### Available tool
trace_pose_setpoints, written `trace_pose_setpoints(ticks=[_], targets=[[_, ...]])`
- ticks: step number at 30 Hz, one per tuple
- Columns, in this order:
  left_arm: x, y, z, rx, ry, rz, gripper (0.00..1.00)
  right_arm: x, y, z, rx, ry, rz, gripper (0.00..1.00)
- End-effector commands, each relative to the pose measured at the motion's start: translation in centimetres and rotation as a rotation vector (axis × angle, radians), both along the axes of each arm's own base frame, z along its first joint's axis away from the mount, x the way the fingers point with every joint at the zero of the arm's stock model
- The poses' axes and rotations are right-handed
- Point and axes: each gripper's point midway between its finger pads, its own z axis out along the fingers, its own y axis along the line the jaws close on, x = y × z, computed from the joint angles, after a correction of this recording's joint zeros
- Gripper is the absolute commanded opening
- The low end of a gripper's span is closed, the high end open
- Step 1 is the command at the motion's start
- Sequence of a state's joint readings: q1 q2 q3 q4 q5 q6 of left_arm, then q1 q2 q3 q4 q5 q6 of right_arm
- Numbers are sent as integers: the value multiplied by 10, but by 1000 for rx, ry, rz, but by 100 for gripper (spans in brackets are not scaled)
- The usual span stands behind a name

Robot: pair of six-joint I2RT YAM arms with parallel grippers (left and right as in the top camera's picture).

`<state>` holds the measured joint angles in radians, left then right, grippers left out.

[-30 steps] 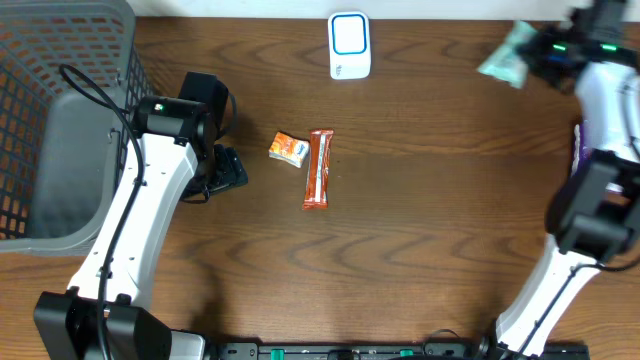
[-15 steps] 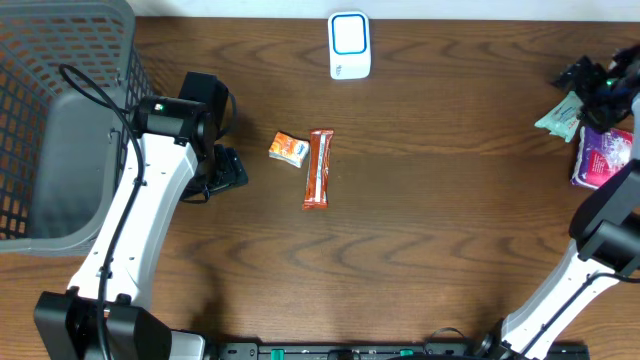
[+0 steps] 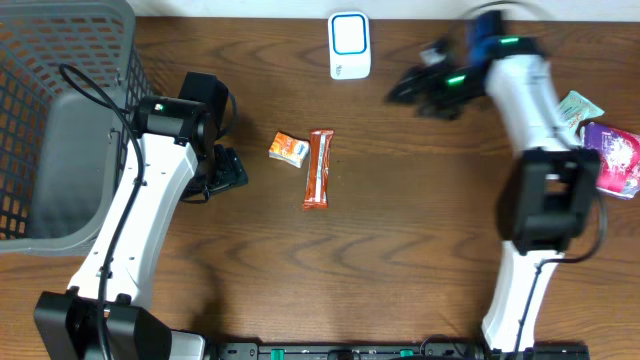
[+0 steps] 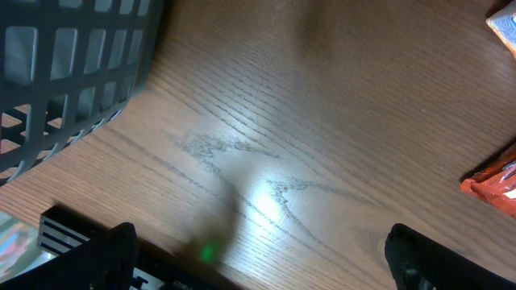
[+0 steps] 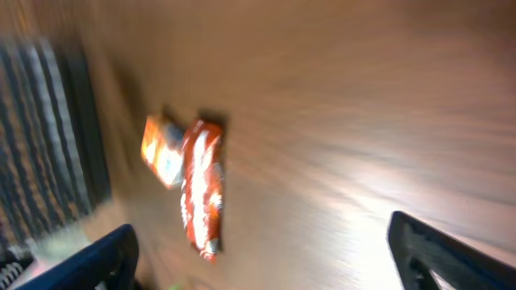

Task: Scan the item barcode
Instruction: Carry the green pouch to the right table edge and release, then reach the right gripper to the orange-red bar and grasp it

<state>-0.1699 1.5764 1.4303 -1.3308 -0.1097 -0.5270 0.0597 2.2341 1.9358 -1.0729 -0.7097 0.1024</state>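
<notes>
Left gripper point(image 4: 262, 246) — jaws wide, empty. Right gripper point(image 3: 408, 90) — jaws wide, empty, at two o'clock from the orange bar point(image 3: 318, 169).

One basket point(image 3: 40, 70), one scanner point(image 3: 349, 45), four snack packets point(image 3: 289, 150) point(image 3: 318, 169) point(image 3: 580, 104) point(image 3: 612, 158), two robot arms point(image 3: 140, 220) point(image 3: 525, 90)

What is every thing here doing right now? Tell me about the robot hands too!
left gripper, open, holding nothing
right gripper, open, holding nothing
orange bar, lying flat, untouched
small orange packet, lying close beside the bar
green packet, lying at the far right
purple packet, lying next to the green one
scanner, nothing held up to it
basket, standing upright
</notes>
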Motion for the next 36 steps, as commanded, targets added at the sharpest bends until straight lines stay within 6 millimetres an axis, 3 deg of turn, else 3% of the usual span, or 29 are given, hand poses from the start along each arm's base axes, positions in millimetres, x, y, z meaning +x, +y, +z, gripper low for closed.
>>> trace_pose_setpoints(ticks=[1,3,9,15,20,33,36], targets=[[-2,2,0,3,1,17,98,-36,70,-21,-129,22,129,78],[-2,2,0,3,1,17,98,-46,89,-31,-231,27,130,72],[-2,2,0,3,1,17,98,-74,136,-42,-535,-58,88,73],[-2,2,0,3,1,17,98,-89,149,-42,-758,-173,-52,66],[-2,2,0,3,1,17,98,-98,168,-45,-774,-226,-107,59],[-2,2,0,3,1,17,98,-110,156,-99,-791,-212,-136,58],[-2,2,0,3,1,17,98,-111,147,-103,-808,-197,-139,44]])
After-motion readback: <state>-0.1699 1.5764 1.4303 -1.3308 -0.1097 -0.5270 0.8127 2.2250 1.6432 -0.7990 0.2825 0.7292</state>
